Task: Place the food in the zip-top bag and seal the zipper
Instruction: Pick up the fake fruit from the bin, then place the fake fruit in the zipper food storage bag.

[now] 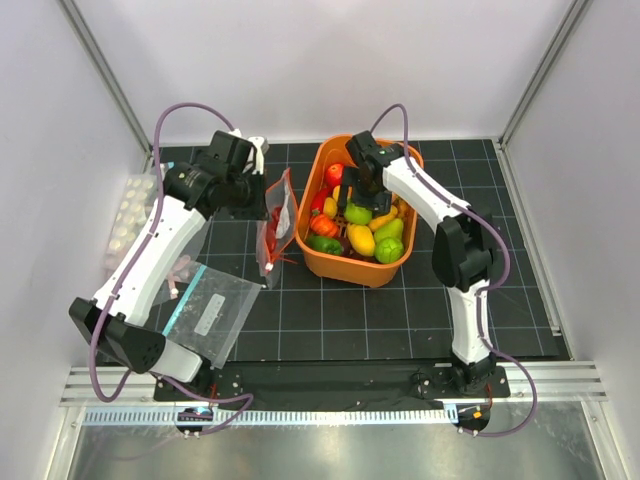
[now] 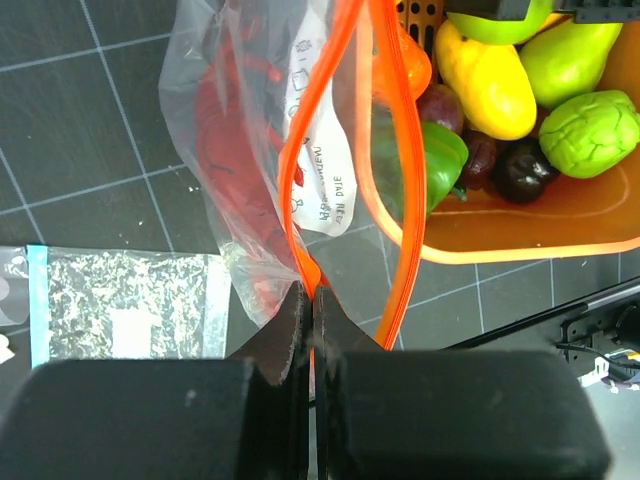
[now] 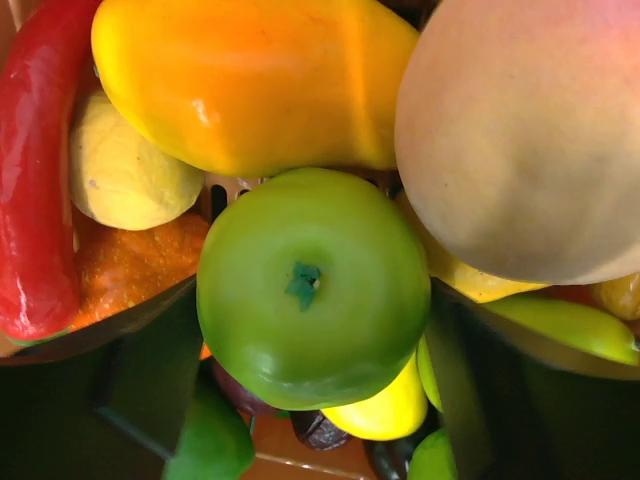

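The clear zip-top bag (image 1: pixel 277 222) hangs upright just left of the orange basket, its mouth open. Its red-orange zipper (image 2: pixel 409 220) spreads in a loop. The red lobster (image 2: pixel 228 150) lies inside the bag. My left gripper (image 2: pixel 312 295) is shut on one end of the zipper strip; in the top view the left gripper (image 1: pixel 262 193) is at the bag's upper edge. My right gripper (image 3: pixel 312 335) is down in the basket, its fingers (image 3: pixel 150 350) pressed on both sides of the round light-green fruit (image 3: pixel 312 280). In the top view the right gripper (image 1: pixel 357 193) sits above that fruit (image 1: pixel 358 213).
The orange basket (image 1: pixel 385 277) holds several toy produce pieces: yellow, orange, dark green, red, and a bumpy green one (image 2: pixel 590 130). A flat clear bag with a teal strip (image 1: pixel 215 315) lies at the front left. A clear bag with pale round spots lies at the left edge.
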